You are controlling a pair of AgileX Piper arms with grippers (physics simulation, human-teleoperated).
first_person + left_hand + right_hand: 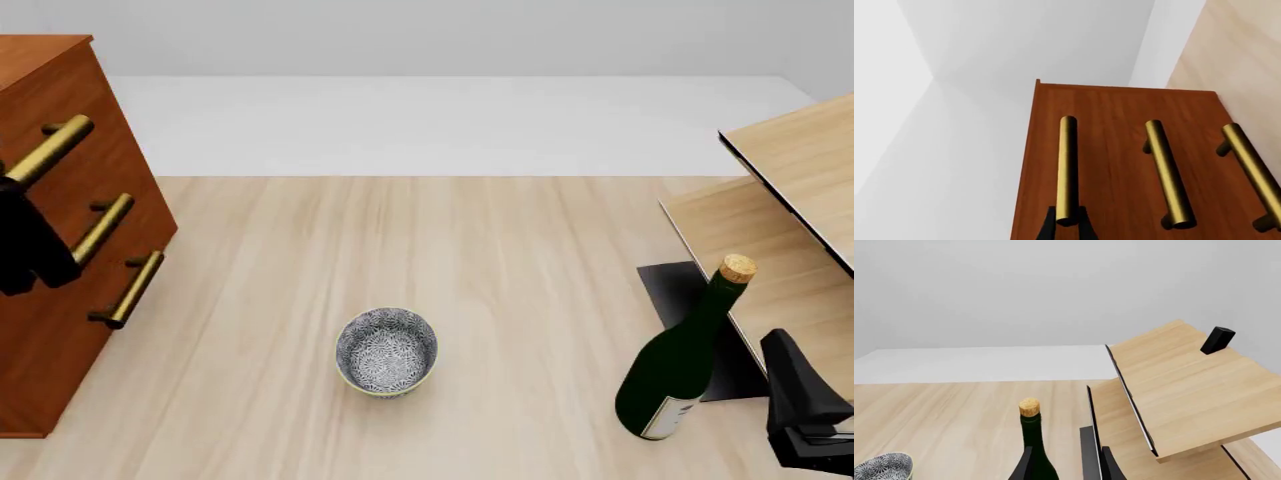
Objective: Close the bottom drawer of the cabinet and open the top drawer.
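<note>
Pale wooden table: at frame left, the reddish-brown cabinet's bottom drawer sits flush, apparently closed. Left pincer straddles the top drawer's brass handle, grip unclear; pulling remains. Right pincer state unclear.

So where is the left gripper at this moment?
In the front view the left gripper is at the far left, against the cabinet front at the top drawer's handle; the left wrist view shows its fingers straddling that handle.
</note>
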